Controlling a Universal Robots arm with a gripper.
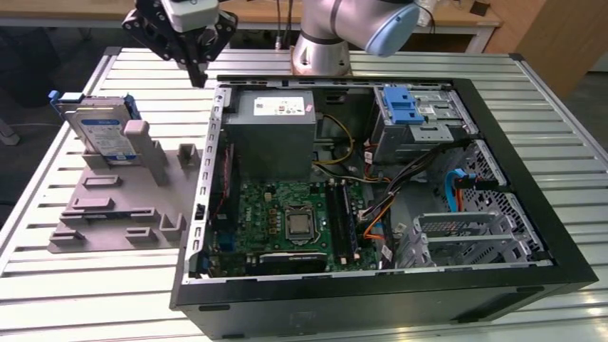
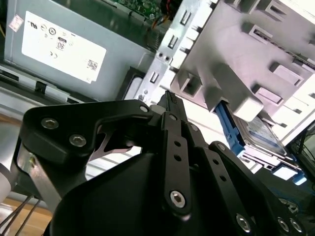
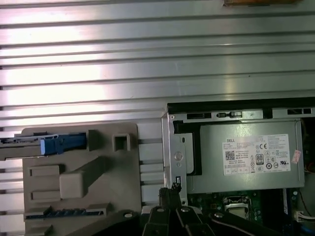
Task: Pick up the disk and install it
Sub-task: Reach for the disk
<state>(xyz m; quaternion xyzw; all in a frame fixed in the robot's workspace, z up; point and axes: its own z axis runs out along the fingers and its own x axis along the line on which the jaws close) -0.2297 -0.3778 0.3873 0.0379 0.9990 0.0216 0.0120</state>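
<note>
On the slatted table (image 1: 556,128) the open computer case (image 1: 380,303) lies with its blue-latched drive cage (image 1: 418,114) at the far side. By the look of it no part of the task is done: the disk (image 1: 102,132) stands on edge at the far end of the grey holder (image 1: 105,214), to the exterior view's left of the case. The gripper (image 1: 198,73) hangs above the case's far left corner, near the disk but apart from it, its jaws pressed together on nothing, so both pick-up and install are left.
</note>
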